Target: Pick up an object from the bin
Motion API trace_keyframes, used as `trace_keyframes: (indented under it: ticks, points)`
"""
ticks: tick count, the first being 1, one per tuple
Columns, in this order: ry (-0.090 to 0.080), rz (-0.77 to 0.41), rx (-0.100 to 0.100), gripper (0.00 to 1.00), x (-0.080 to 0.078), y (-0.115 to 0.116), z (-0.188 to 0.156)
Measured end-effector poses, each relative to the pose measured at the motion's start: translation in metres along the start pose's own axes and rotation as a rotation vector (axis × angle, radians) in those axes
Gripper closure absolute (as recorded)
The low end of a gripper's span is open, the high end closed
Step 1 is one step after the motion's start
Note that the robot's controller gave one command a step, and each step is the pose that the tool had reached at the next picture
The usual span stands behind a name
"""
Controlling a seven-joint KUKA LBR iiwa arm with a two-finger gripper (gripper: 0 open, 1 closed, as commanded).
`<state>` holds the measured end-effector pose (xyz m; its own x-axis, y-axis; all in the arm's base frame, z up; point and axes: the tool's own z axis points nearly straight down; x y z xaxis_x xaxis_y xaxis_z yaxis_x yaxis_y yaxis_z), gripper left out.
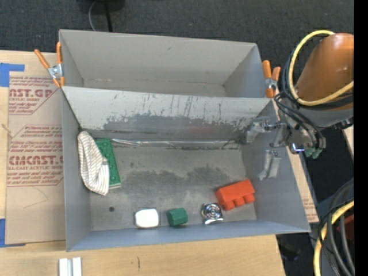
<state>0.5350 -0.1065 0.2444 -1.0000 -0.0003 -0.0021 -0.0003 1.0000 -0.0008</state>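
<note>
1. The pincer (269, 164) hangs close to the right wall of the bin (172, 56). Released or clenched? I cannot tell, it blends into the grey metal.
2. The nearest candidate is an orange-red brick (236, 194) low near the front wall, just beside a shiny metal piece (211, 212).
3. At the left, a striped cloth (93, 163) drapes over a green board (110, 163), hiding most of it.

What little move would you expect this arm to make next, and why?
Probably a short shift down over the orange-red block. The gripper hangs by the bin's right wall, touching none of the loose things, and that block lies nearest to it, with only a small silver round piece close beside it.
</note>
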Motion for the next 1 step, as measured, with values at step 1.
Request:
trace_keyframes:
  ticks: [1]
  points:
    - [-0.005,-0.069,0.001,0.00,0.0126,-0.0027,0.0265]
